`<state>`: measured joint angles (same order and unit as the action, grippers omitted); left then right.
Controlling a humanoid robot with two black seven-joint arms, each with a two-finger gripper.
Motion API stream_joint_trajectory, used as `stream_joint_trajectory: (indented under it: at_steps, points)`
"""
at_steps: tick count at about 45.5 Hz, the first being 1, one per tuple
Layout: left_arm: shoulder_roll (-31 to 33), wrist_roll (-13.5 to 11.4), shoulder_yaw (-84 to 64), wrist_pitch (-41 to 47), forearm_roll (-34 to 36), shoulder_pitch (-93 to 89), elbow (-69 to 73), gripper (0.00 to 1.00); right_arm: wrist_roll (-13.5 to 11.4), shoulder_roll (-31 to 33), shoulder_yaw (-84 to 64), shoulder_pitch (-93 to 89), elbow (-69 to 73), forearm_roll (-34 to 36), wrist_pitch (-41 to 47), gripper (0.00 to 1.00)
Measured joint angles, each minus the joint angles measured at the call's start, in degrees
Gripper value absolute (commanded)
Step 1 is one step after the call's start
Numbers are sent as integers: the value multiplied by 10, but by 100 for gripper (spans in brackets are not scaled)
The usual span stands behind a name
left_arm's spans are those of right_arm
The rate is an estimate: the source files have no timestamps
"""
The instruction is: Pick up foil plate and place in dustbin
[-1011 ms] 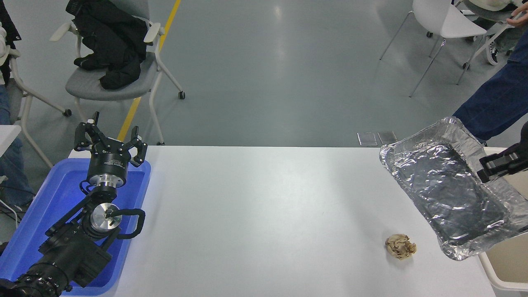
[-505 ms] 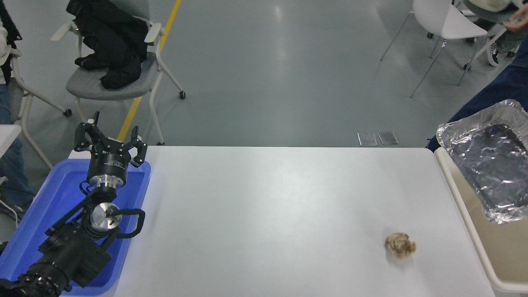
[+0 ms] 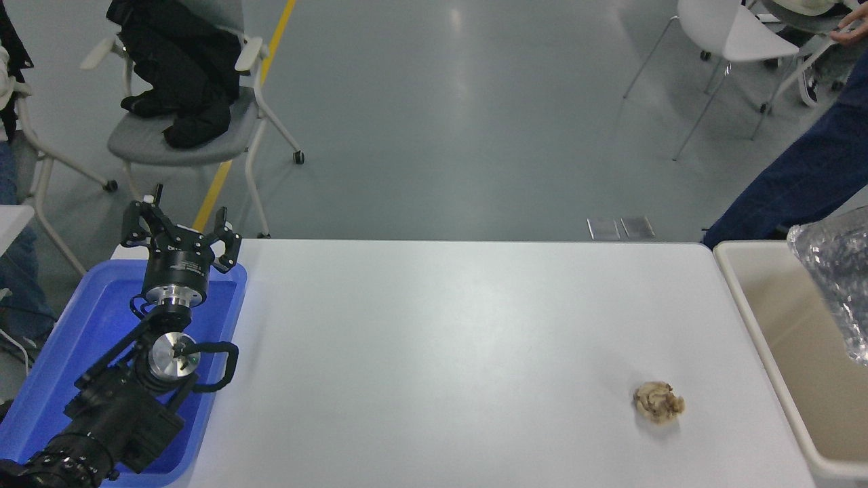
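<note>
Blue plastic tray [image 3: 81,352] sits at the far left of the white worktop [image 3: 434,339], with my left gripper [image 3: 180,234] parked over it, fingers spread apart and empty. A crumpled tan paper ball [image 3: 658,402] lies toward the right. At the right edge, the foil plate [image 3: 837,285] has slid almost out of frame within the last second and now hangs over the cream dustbin [image 3: 749,318]. My right gripper is out of view, so I cannot tell its state. Release into the bin looks like the next step.
</note>
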<state>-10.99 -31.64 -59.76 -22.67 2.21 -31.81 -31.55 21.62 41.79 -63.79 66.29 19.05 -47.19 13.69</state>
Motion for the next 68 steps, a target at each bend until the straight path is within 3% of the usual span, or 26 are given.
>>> stream_joint_trajectory:
  at_steps: [5,18,26,27,28,29,31,32,33,53,68]
  points:
    - [0,0,0,0,0,0,0,99,-5,-28,19,-86,-70,41,-18,0]
    - [0,-1,0,0,0,0,0,99,-65,-86,50,-196,-150,147,-43,0]
    - [0,-1,0,0,0,0,0,99,-85,-107,71,-226,-164,181,-48,0]
    - [0,-1,0,0,0,0,0,99,-86,-109,72,-229,-165,183,-48,3]
    - [0,-1,0,0,0,0,0,99,-88,-112,74,-232,-166,187,-49,18]
    - [0,-1,0,0,0,0,0,99,-89,-113,76,-233,-168,188,-49,41]
    - [0,-1,0,0,0,0,0,99,-92,-116,79,-238,-170,193,-50,69]
    - [0,-1,0,0,0,0,0,99,-93,-118,80,-239,-170,194,-50,89]
    - [0,-1,0,0,0,0,0,99,-93,-119,82,-240,-171,195,-50,100]
    - [0,-1,0,0,0,0,0,99,-96,-133,99,-231,-179,210,-50,100]
    - [0,-1,1,0,0,0,0,99,-89,-140,103,-117,-111,213,-21,100]
